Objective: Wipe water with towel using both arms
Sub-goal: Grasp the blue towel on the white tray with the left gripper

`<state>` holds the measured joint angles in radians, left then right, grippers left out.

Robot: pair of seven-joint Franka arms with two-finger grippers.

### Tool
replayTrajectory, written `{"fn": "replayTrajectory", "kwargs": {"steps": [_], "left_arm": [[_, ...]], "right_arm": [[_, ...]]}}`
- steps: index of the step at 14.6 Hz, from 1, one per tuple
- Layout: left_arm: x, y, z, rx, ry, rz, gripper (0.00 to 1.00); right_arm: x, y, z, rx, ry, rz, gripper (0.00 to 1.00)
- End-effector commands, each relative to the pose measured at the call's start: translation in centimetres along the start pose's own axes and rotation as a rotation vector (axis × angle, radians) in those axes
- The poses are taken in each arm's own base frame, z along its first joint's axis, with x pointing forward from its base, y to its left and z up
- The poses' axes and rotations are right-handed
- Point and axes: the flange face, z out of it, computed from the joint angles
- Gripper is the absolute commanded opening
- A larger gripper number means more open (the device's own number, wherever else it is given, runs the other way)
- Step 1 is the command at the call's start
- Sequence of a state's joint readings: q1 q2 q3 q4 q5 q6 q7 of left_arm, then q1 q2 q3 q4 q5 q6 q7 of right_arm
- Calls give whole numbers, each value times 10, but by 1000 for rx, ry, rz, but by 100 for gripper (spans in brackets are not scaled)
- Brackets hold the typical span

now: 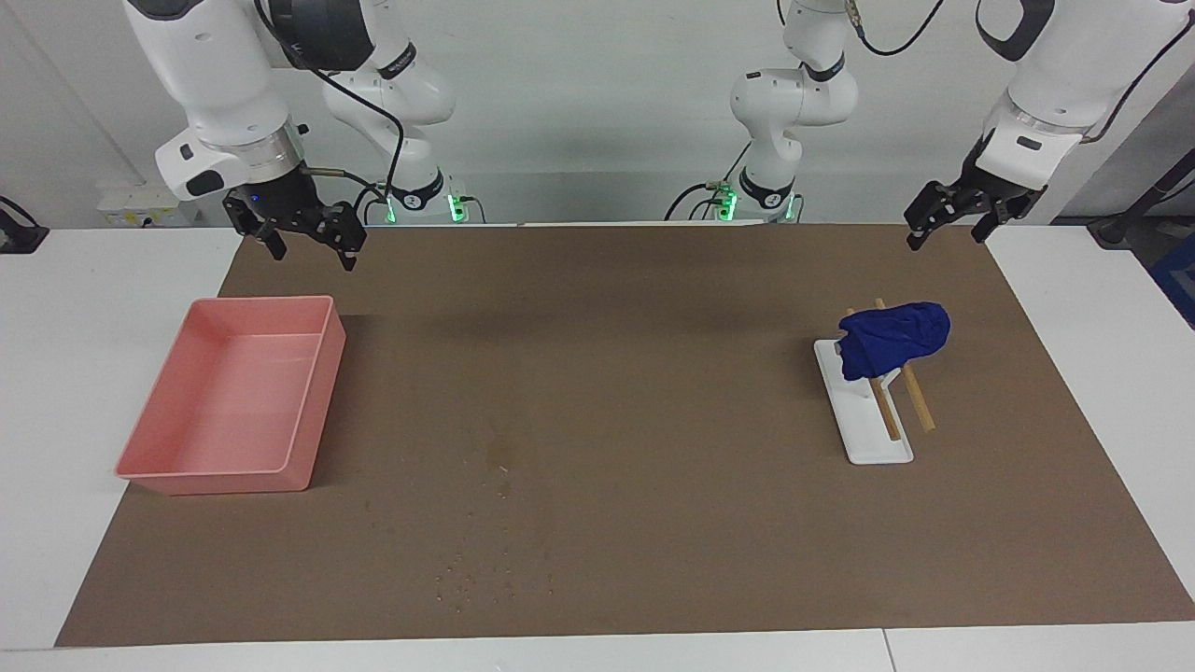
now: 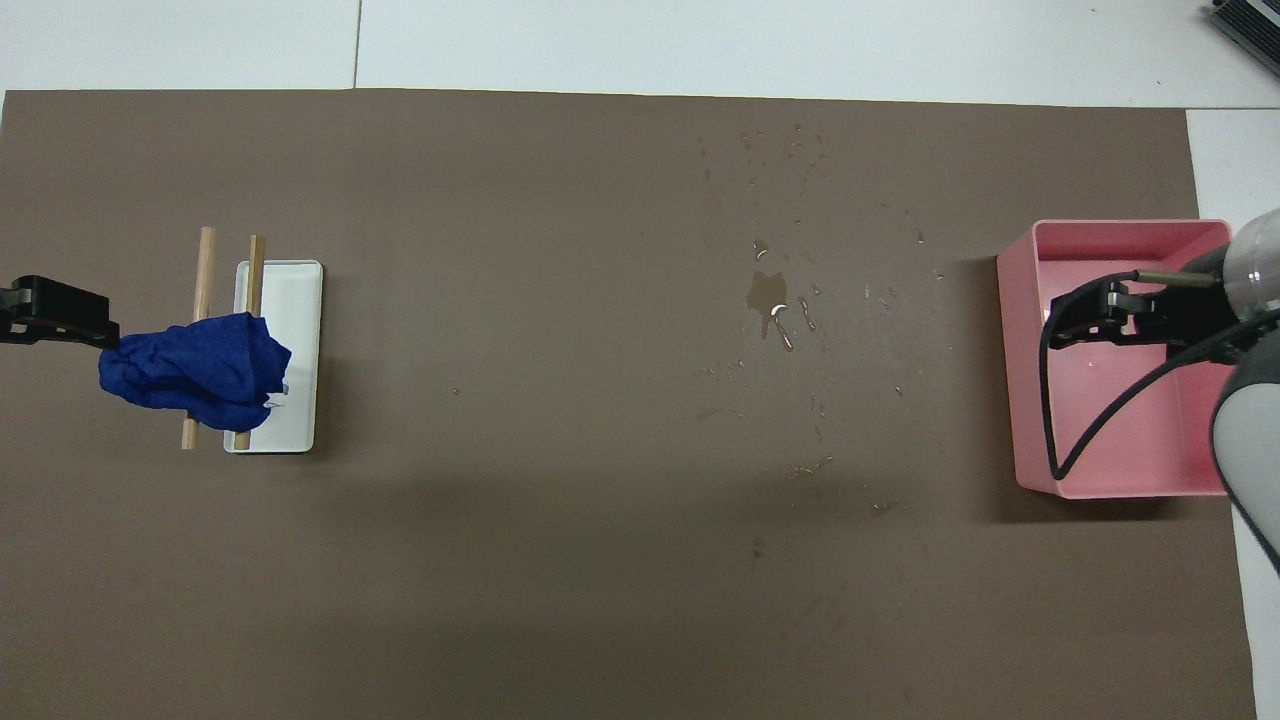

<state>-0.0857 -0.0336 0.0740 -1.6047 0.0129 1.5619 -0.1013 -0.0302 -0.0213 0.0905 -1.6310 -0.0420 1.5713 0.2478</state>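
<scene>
A crumpled dark blue towel (image 1: 894, 338) (image 2: 190, 372) is draped over two wooden rods (image 1: 920, 406) on a white base (image 1: 873, 439). The water (image 1: 499, 467) (image 2: 770, 295) is a small damp patch with scattered droplets in the middle of the brown mat, spreading away from the robots. My left gripper (image 1: 948, 235) (image 2: 55, 312) hangs open in the air over the mat's edge at the left arm's end, beside the towel and apart from it. My right gripper (image 1: 313, 254) (image 2: 1085, 318) hangs open above the pink bin. Both hold nothing.
A pink rectangular bin (image 1: 215, 483) (image 2: 1010, 370) stands on the mat toward the right arm's end. The brown mat (image 1: 653, 373) covers most of the white table. The towel rack stands toward the left arm's end.
</scene>
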Motion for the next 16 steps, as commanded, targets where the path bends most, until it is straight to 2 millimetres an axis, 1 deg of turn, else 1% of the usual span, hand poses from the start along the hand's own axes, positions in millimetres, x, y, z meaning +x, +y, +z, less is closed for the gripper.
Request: {"fn": "replayTrajectory", "kwargs": {"steps": [1, 3, 5, 7, 8, 9, 10, 12, 13, 14, 16], "left_arm": [[-16, -5, 31, -8, 90, -51, 100], [-20, -17, 51, -12, 145, -66, 100], [-14, -16, 78, -16, 175, -66, 100], [-5, -18, 100, -13, 198, -54, 100], [-2, -24, 103, -6, 204, -47, 100], [-1, -34, 105, 2, 198, -41, 100], [-2, -41, 111, 9, 179, -19, 100], [-9, -42, 125, 19, 152, 19, 100], [-10, -42, 128, 34, 149, 28, 100], [-9, -40, 136, 40, 142, 35, 100], [-14, -39, 156, 38, 134, 35, 100]], "right_arm": [[0, 2, -1, 11, -16, -16, 100], [0, 0, -1, 12, -14, -19, 100], [0, 0, -1, 12, -14, -17, 100], [0, 0, -1, 11, -15, -23, 100], [0, 1, -1, 12, -14, -23, 100], [0, 1, -1, 12, -13, -22, 100], [0, 1, 0, 11, -16, -19, 100], [0, 1, 0, 13, -16, -16, 100], [0, 1, 0, 11, -16, -13, 100], [0, 1, 1, 12, -17, -11, 100], [-3, 2, 3, 9, -23, -7, 100]]}}
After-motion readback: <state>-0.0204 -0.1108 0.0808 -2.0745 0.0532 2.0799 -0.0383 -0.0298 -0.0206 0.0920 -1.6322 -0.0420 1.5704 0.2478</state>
